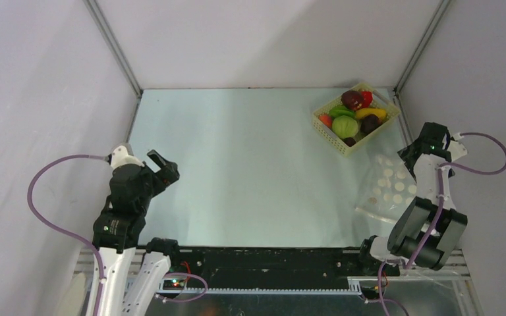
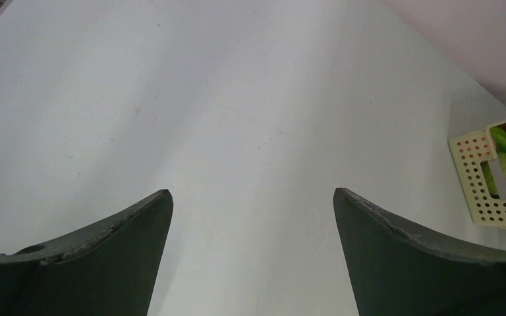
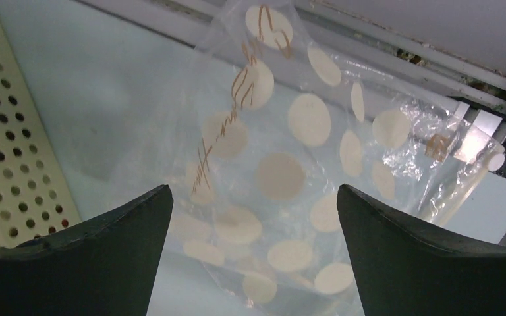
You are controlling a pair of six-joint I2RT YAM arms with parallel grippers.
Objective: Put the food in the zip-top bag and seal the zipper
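Here's my view from the remote station. The whole rig sits inside a box of plain pale walls (image 1: 270, 39) with metal corner posts. The worktop (image 1: 250, 178) is a pale, slightly shiny sheet, and only the left wrist cam picks up its few faint scuffs.

The left arm is at the near left with the left claw (image 1: 164, 166) spread wide. It's got nothing in it and hangs over bare worktop, touching nothing. The right arm is folded up along the right wall, and the right claw (image 3: 250, 197) is just as wide and also empty. On its own cam it hovers over the bag, apart from it as far as I can tell.

The bag (image 1: 389, 187) lies on the worktop on the right, on the near side of the basket. From overhead it's barely a glimmer with pale dots. The right wrist cam shows clear crinkly plastic with cream dots and thin brown squiggles. I can't tell if its mouth is open or shut.

The basket (image 1: 329, 135), pale yellow with holes, sits at an angle in the far right corner. All the food (image 1: 344, 125) is in it: green, dark maroon, red, yellow and a bit of orange. The left wrist cam only catches one basket corner with some green in it.
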